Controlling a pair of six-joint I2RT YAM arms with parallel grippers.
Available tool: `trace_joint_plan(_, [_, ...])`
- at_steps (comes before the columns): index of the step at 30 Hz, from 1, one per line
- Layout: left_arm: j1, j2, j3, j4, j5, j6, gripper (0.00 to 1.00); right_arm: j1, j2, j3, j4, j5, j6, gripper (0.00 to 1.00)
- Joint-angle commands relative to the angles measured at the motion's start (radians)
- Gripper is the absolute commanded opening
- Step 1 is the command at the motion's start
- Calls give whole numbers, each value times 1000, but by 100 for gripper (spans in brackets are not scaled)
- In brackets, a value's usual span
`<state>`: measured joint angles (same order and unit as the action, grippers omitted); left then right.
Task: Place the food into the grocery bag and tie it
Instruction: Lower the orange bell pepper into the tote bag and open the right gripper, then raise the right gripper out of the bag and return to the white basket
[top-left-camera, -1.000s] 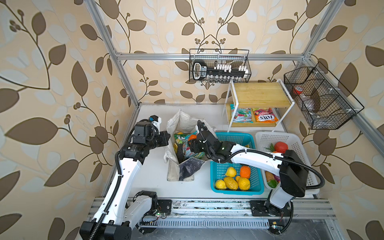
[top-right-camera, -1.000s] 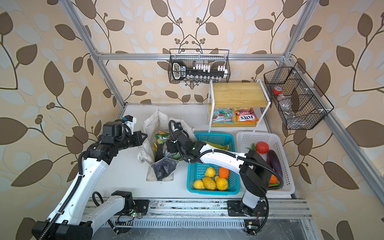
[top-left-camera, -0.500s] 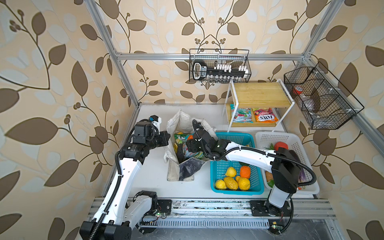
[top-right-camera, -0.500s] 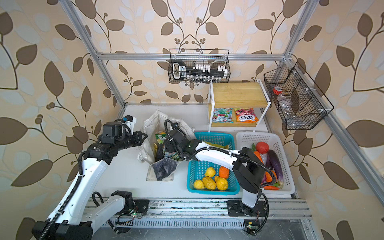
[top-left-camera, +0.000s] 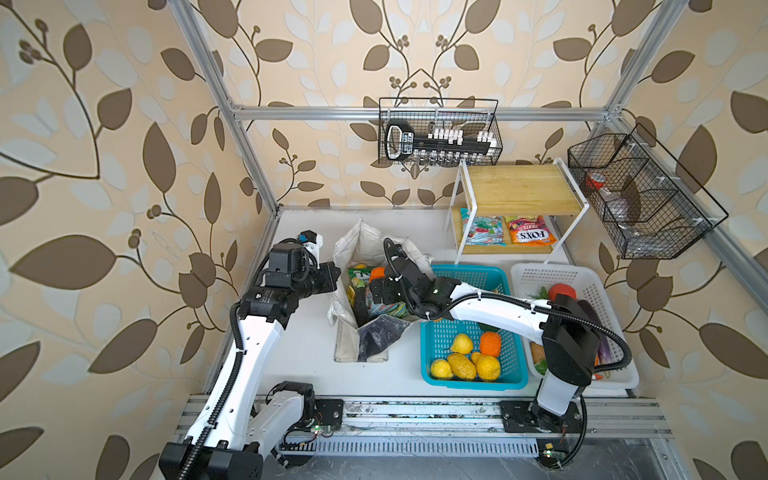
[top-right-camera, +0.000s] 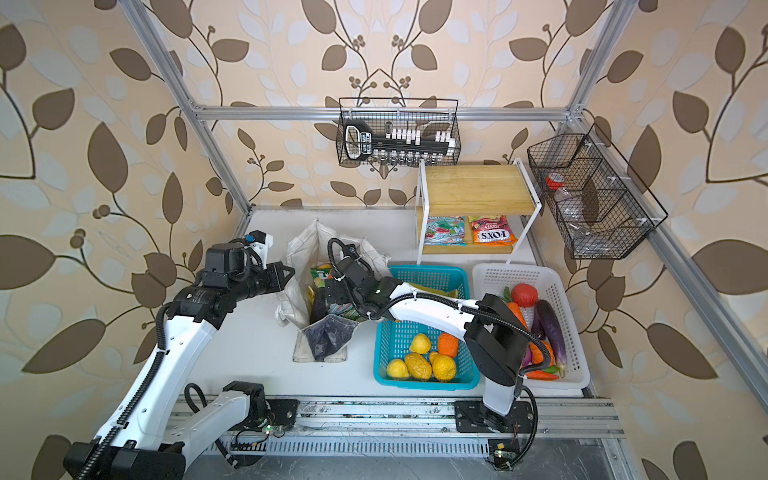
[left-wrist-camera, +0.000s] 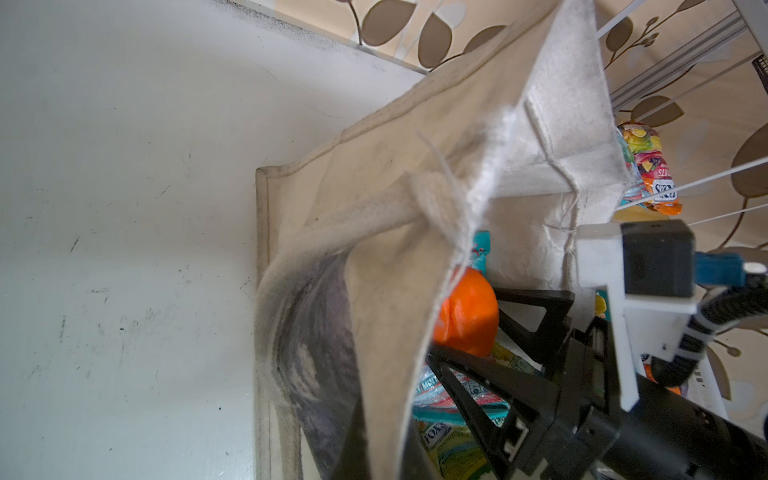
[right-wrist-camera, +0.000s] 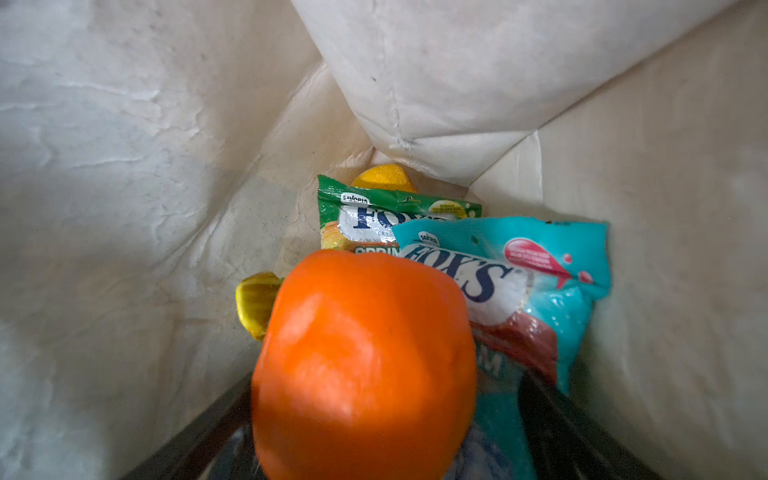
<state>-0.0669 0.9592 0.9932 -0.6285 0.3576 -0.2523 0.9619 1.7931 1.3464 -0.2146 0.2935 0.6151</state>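
Note:
The off-white grocery bag (top-left-camera: 361, 245) (top-right-camera: 303, 249) stands open at mid-table, its dark print flap folded out in front. My left gripper (top-left-camera: 332, 278) (left-wrist-camera: 382, 440) is shut on the bag's left rim and holds that side up. My right gripper (top-left-camera: 372, 289) (right-wrist-camera: 386, 382) reaches into the bag's mouth, open. The round orange (right-wrist-camera: 365, 357) (left-wrist-camera: 465, 320) sits loose between its spread fingers (left-wrist-camera: 490, 386), with a gap showing on one side. Below it in the bag lie a green packet (right-wrist-camera: 374, 216), a light blue packet (right-wrist-camera: 540, 266) and yellow fruit (right-wrist-camera: 255, 303).
A blue basket (top-left-camera: 469, 384) with yellow fruits and an orange stands right of the bag, under my right arm. A white basket (top-left-camera: 540, 276) of vegetables is further right. A wooden shelf (top-left-camera: 519, 189) at the back holds two snack packets. Wire baskets hang on the walls.
My right gripper has moved left and deeper into the bag with the orange, and its jaws have opened wide. The left arm has held still on the rim.

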Motion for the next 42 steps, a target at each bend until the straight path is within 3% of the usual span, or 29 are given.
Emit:
trace_joint_plan(1, [-10, -8, 22, 9, -9, 24, 0, 1, -48, 12, -13, 45, 15, 100])
trace_joint_plan(14, [-10, 0, 24, 4, -20, 28, 0, 11, -151, 6, -23, 55, 8, 100])
trace_joint_plan(29, [-10, 4, 27, -1, -14, 28, 0, 17, -402, -85, -22, 142, -79, 100])
trace_joint_plan(37, [-10, -2, 26, 4, -12, 28, 0, -28, -637, -225, -95, 176, -160, 100])
trace_joint_plan(42, [-11, -4, 28, 2, -8, 26, 0, -137, -813, -311, -229, 192, -170, 100])
